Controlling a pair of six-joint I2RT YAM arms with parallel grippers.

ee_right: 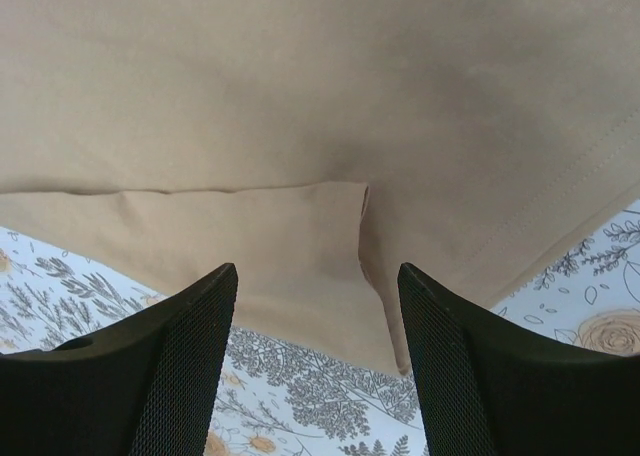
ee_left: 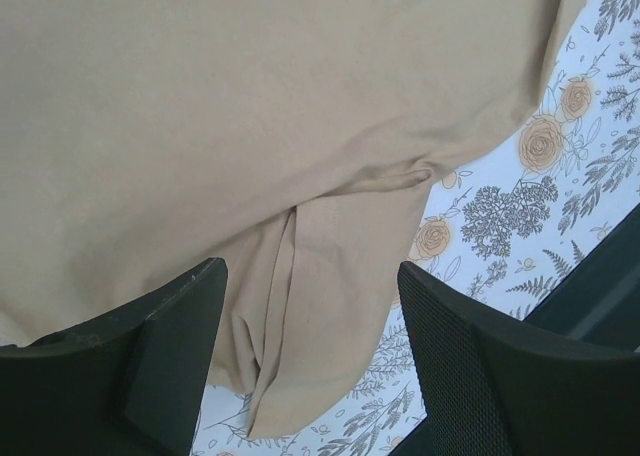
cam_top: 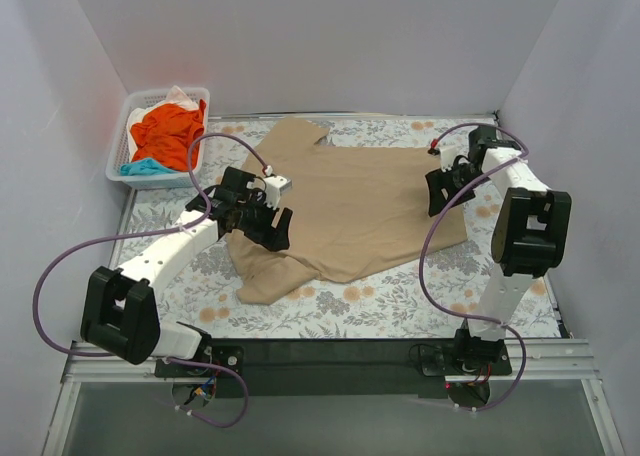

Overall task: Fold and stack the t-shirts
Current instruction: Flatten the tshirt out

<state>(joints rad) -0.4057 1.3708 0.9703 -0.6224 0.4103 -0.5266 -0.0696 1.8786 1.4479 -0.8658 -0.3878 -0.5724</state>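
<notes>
The left gripper (ee_left: 310,271) has its two dark fingers (ee_left: 170,346) spread wide with nothing between them. Beyond the gap lies a creased fold of the tan t-shirt (ee_left: 250,106), whose edge ends on the floral cover (ee_left: 540,176). Whether the tips touch the cloth cannot be told, since the wrist view gives no side look. The right gripper (ee_right: 317,271) is also wide apart and empty, its fingers (ee_right: 180,366) framing a folded-over flap and the hemmed edge of the tan t-shirt (ee_right: 300,76). It seems to hang just above the cloth, but that is unsure.

From above, the left gripper (cam_top: 262,216) covers part of the shirt's left side, so the sleeve there is hard to make out. Its arm stretches low and diagonally from the near-left base. The right gripper (cam_top: 445,188) points down at the shirt's right edge, its arm raised and bent sharply at the elbow. The tan t-shirt (cam_top: 360,206) lies spread over the middle of the floral cover (cam_top: 400,296). The basket (cam_top: 118,148) at the far left corner holds an orange t-shirt (cam_top: 170,126), a teal piece (cam_top: 145,166) and a white piece (cam_top: 182,96), each partly buried.
</notes>
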